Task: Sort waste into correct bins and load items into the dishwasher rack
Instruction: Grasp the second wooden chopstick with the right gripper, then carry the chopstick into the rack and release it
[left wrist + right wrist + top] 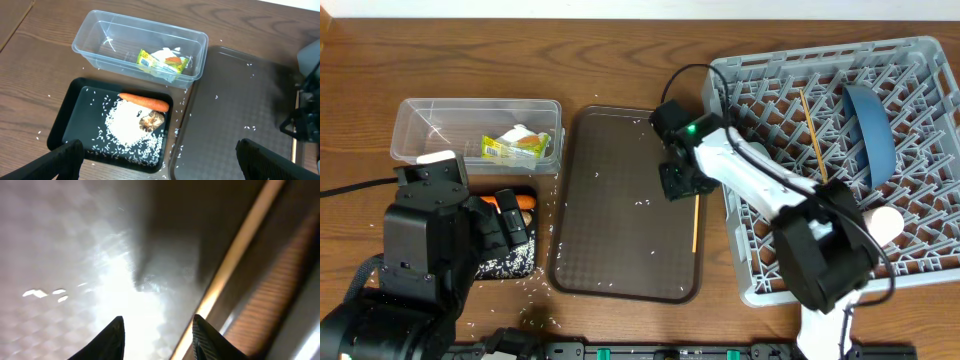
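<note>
Overhead view: my right gripper [678, 182] is low at the right edge of the brown plastic serving tray [610, 230], jaws partly apart with nothing clamped. One thin wooden chopstick [695, 223] lies on that tray right by a fingertip. The other chopstick [812, 135] sits in the big grey pegged dishwasher rack [920, 60] beside the large blue plate [872, 130]. My left gripper [160, 167] hangs wide open over the shallow black tray [75, 115], which holds the orange carrot [145, 101] and white rice [125, 127].
</note>
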You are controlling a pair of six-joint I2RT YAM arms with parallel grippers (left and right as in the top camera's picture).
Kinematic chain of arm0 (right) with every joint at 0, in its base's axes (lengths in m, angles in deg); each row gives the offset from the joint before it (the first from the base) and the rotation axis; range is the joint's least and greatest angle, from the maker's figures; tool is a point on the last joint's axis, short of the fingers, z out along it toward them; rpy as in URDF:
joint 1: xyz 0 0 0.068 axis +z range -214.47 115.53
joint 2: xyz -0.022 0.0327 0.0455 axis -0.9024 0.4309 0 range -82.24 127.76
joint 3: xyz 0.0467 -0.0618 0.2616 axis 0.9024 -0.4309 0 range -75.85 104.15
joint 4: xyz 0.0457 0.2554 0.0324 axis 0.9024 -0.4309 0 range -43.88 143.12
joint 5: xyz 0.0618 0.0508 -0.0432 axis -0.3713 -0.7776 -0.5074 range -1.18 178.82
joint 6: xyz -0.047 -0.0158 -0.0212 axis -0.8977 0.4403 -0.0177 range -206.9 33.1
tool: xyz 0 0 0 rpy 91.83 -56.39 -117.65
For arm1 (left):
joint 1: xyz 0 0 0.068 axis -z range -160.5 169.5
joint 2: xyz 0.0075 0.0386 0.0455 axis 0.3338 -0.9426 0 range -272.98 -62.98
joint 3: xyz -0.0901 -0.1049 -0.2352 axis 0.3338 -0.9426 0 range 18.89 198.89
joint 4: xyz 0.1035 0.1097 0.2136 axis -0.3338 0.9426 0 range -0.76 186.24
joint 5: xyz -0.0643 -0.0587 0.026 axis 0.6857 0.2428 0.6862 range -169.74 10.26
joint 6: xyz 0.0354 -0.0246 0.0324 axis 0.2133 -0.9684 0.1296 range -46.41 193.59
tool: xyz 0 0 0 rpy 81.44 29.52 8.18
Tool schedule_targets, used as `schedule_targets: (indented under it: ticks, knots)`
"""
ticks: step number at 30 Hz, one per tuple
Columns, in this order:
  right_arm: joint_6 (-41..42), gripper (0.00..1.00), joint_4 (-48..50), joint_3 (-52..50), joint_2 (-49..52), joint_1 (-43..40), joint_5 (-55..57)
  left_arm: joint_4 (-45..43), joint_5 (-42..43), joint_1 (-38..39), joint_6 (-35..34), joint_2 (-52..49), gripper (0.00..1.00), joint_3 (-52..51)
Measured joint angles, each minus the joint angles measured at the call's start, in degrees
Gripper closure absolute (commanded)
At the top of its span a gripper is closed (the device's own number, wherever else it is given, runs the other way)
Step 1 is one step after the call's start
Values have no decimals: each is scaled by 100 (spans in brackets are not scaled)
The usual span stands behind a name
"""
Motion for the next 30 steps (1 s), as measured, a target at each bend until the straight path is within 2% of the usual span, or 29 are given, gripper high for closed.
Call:
schedule_targets:
  ticks: [7,13,15,16,18,20,30]
  knots:
    - [236,59,-127,0,-46,0,243,-2,0,0,0,0,2,0]
    - [439,60,-111,0,463,0,302,-2,0,0,0,0,2,0]
    - [461,64,-109,42,531,9,271,0,0,0,0,0,2,0]
    - [468,71,-114,42,531,7,247,0,0,0,2,0,2,0]
    - [433,91,-92,42,535,4,208,0,0,0,2,0,2,0]
    - [363,99,-61,44,538,4,170,0,0,0,0,0,2,0]
    - [-214,99,-142,157,431,4,151,0,0,0,0,0,2,0]
